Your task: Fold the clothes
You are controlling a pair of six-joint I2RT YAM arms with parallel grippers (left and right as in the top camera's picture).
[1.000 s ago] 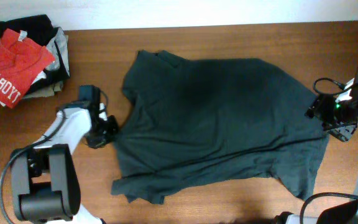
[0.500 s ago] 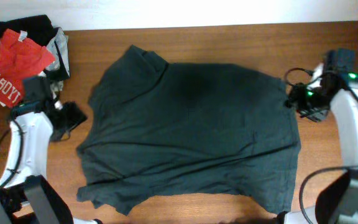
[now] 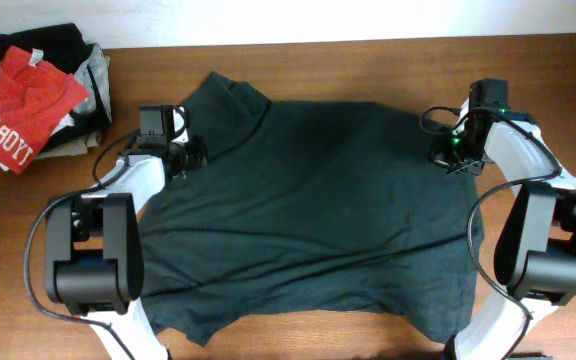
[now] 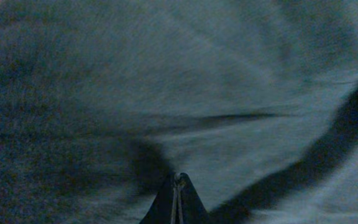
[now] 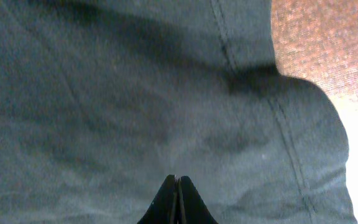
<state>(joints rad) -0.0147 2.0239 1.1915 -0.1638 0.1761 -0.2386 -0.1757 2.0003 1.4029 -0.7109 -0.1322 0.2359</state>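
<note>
Where the worktop is bare it shows brown wood. One very dark, blackish-green T-shirt lies spread over its middle, plain side up and rumpled, with a long crease across the lower half.

Two arms, one at each side edge of the cloth.

Left end effector: fingers pressed together to a slit, empty above the T-shirt near its left sleeve. A crease runs across the cloth beyond the tips in the left wrist view.

Right end effector: likewise narrowed to a slit, empty above the cloth near its right edge. Wood shows just past the hem in the right wrist view.

One pile of garments sits at the far left corner, well apart from the T-shirt. One red shirt with white lettering is on top, with black and grey pieces beneath, their count unclear.
</note>
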